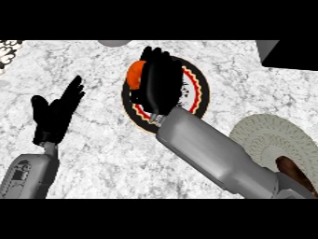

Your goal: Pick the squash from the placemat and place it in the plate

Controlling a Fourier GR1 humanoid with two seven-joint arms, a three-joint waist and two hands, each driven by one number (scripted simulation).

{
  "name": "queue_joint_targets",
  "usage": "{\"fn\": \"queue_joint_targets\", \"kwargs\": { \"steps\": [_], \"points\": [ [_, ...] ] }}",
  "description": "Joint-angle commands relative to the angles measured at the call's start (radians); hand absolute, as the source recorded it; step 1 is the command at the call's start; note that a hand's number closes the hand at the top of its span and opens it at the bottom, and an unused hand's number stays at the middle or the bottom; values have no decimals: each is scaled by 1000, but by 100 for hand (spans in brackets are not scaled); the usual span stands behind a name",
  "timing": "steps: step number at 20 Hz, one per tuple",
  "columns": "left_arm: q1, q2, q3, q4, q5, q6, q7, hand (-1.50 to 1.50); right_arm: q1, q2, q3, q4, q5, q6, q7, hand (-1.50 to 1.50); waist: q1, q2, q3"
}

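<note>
Squash [135,73], orange, sits in the right hand [155,84], whose fingers curl around it above the plate [197,93]. Left hand [54,114] rests open, fingers up. Placemat [285,140] lies at the right.

No legible text or labels

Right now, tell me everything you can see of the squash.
Only a slice of the squash shows: a smooth orange, rounded shape, its surface plain as far as visible. The right robot hand curls round it and hides the rest, so its full shape and any stem cannot be told. It sits over the left part of the plate, a dark plate with a red and white patterned rim. Whether it rests on the plate or is held above it cannot be told.
</note>
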Motion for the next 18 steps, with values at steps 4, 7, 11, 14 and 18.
{"fn": "queue_joint_targets", "kwargs": {
  "steps": [4, 7, 11, 14, 18],
  "points": [
    [6, -14, 9, -17, -11, 37, 12, 0, -14, 12, -22, 179, -46, -173, 104, 150, -23, 2, 1],
    [56, -4, 1, -41, -9, 12, 2, 0, -6, 12, -17, 216, -121, -109, 86, 150, -30, -2, 1],
    [30, 19, 29, -8, 15, -19, -11, 0, 73, 12, -61, 205, -297, -189, -33, 150, -36, 3, 2],
    [95, -5, 6, -43, -16, 11, -31, 0, 74, 12, -120, 293, -429, -157, -235, -150, -36, 3, 3],
    [70, 12, 50, 26, 4, -17, -79, 0, 44, 12, -62, 313, -493, -214, -344, -150, -56, -2, 2]
  ]
}}
